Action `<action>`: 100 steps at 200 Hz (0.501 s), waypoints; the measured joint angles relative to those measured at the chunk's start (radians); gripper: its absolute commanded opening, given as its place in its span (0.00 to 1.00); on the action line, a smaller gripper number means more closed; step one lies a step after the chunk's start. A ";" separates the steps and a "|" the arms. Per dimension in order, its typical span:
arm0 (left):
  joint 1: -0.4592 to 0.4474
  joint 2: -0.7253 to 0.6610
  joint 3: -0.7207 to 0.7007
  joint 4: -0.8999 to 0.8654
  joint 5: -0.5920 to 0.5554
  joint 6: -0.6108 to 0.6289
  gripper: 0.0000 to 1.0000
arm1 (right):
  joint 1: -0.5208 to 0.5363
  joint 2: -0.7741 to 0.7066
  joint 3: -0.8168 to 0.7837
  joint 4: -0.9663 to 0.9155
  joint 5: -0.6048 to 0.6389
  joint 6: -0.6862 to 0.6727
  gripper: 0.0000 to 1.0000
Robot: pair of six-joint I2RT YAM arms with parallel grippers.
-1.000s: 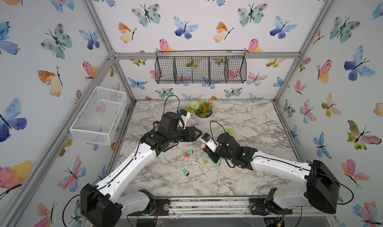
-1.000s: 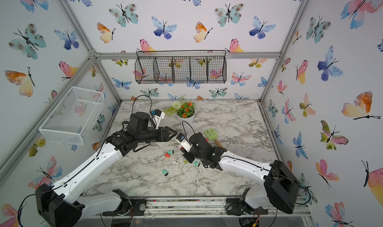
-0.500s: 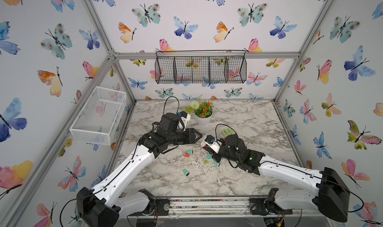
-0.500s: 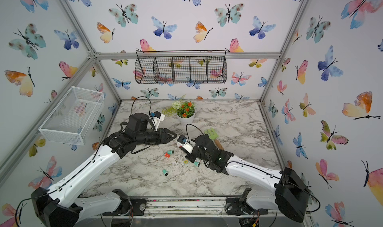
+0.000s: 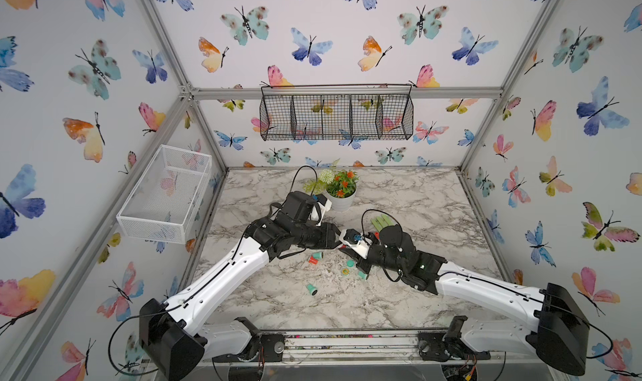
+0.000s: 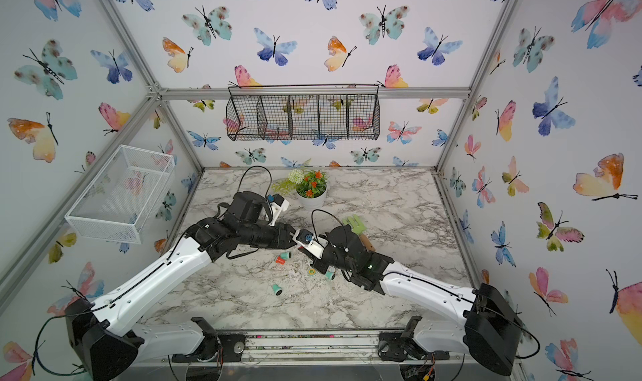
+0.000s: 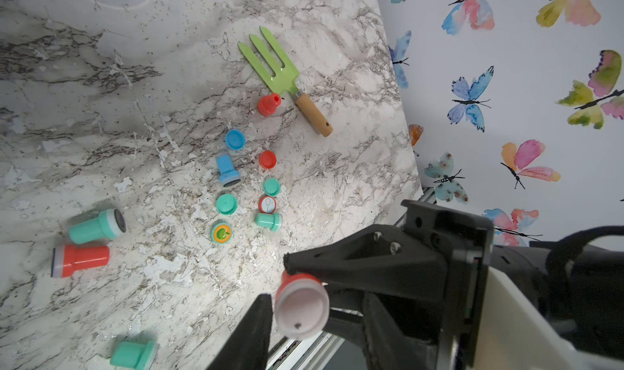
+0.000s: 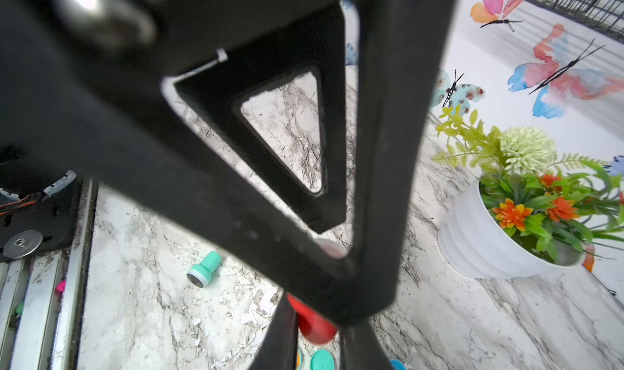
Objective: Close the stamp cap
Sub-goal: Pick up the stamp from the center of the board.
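Right gripper [image 8: 317, 341] clamped the red stamp [image 7: 300, 304] aloft, presenting its pale end, presumably for capping, to the left gripper [image 5: 336, 237], whose grip was indeterminate.

Smooth plastic stamp [image 7: 301, 306], marble-look tabletop [image 7: 101, 132], wooden-handled glossy garden fork [image 7: 287, 81].

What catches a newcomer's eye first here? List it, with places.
The left gripper and right gripper meet tip to tip over the middle of the marble-patterned table, the right one shut on a small red plastic stamp with a pale round end. Close by lies a scatter of teal, red and blue plastic stamps and caps. Bright watercolour butterfly wallpaper covers the walls.
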 measured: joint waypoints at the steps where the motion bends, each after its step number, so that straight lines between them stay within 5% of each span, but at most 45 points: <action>1: -0.001 0.001 0.000 -0.002 -0.001 0.001 0.47 | 0.000 0.000 0.000 0.000 0.000 0.000 0.04; 100: -0.024 0.015 0.019 -0.026 0.002 0.015 0.41 | 0.000 -0.012 0.000 0.019 -0.011 -0.013 0.04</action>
